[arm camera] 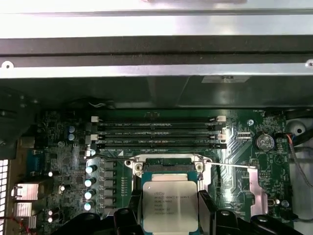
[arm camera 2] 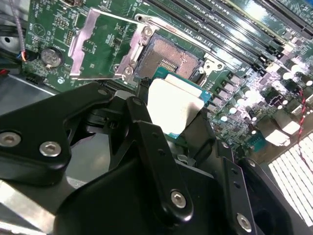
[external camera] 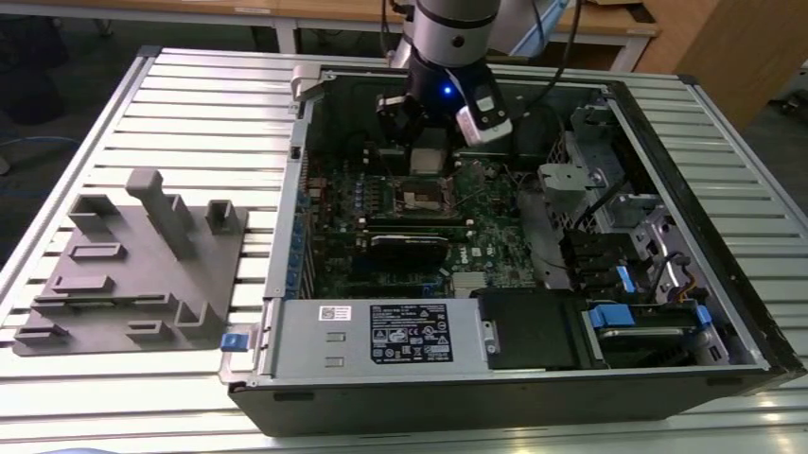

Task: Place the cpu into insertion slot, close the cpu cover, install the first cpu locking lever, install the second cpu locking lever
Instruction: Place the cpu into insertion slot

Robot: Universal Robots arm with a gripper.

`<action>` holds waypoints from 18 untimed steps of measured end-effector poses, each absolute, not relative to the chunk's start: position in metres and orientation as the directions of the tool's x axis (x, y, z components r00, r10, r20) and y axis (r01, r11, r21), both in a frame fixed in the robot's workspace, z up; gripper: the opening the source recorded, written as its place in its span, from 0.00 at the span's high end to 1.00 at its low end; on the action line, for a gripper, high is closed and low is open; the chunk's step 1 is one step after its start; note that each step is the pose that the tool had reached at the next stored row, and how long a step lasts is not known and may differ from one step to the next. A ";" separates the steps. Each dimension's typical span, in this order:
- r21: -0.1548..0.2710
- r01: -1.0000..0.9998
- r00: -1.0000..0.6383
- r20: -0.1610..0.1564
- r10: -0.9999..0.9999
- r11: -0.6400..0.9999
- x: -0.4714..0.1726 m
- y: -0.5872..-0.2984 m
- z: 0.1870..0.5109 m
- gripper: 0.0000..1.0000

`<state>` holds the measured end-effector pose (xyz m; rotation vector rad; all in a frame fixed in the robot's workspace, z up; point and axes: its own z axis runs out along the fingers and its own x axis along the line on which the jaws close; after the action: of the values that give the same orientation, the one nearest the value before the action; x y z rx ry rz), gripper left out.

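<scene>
Silver-grey top up, your cpu (arm camera: 169,205) is pinched in the gripper (arm camera: 169,215), a black finger (arm camera: 126,223) on each side edge. It hangs just above the insertion slot (arm camera 2: 168,58), not seated, and the slot's dark contact bed lies exposed. Your cpu cover (arm camera 2: 105,44) is swung fully open, lying back beside the slot on the green motherboard (external camera: 493,218), inside the open computer case (external camera: 505,402).
</scene>
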<state>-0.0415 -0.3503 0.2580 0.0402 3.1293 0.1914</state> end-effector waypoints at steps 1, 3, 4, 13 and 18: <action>0.122 0.025 -1.000 -0.005 0.026 0.992 -0.042 -0.350 0.256 0.46; 0.122 0.025 -1.000 -0.005 0.026 0.992 -0.042 -0.350 0.253 0.46; 0.122 0.025 -1.000 -0.005 0.026 0.992 -0.042 -0.350 0.252 0.46; 0.121 0.025 -1.000 -0.004 0.026 0.992 -0.042 -0.350 0.247 0.46; 0.121 0.030 -1.000 -0.005 0.031 0.992 -0.042 -0.350 0.247 0.46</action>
<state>-0.0419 -0.3503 0.2466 0.0480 3.1289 0.1901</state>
